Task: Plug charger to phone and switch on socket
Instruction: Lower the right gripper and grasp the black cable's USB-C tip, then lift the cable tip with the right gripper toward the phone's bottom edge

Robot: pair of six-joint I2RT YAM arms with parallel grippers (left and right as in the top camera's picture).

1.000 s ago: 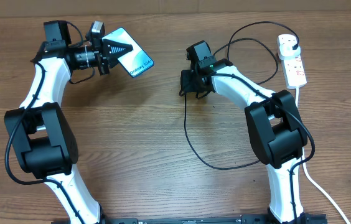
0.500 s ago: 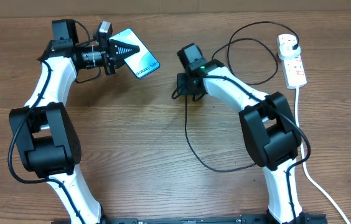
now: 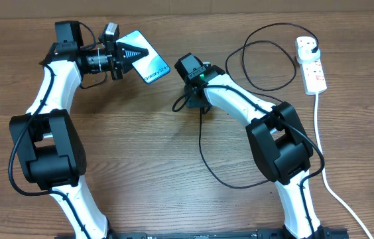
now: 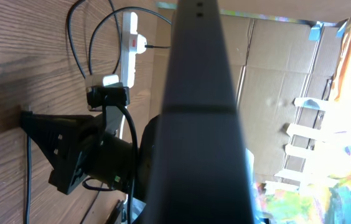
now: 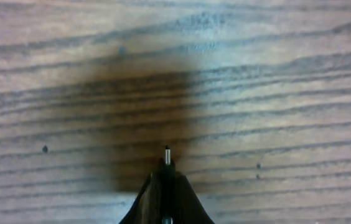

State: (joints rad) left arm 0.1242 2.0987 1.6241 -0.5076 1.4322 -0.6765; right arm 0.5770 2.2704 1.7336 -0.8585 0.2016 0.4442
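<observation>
The right fingers (image 5: 178, 205), pinching the charger (image 5: 167, 153) by its tip, are still down near the tabletop, away from the phone (image 3: 148, 65), which is clamped by the left fingers (image 3: 124, 54) near the far edge of the tabletop (image 3: 140, 146); insertion is judged not yet imminent.

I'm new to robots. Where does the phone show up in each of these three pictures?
Overhead: the phone is upper left of centre, gripped by the left end effector.
Left wrist: the blurred dark band down the middle, the phone seen edge-on.
Right wrist: not in it.
Shared landmark: the wooden table, in all three.
</observation>
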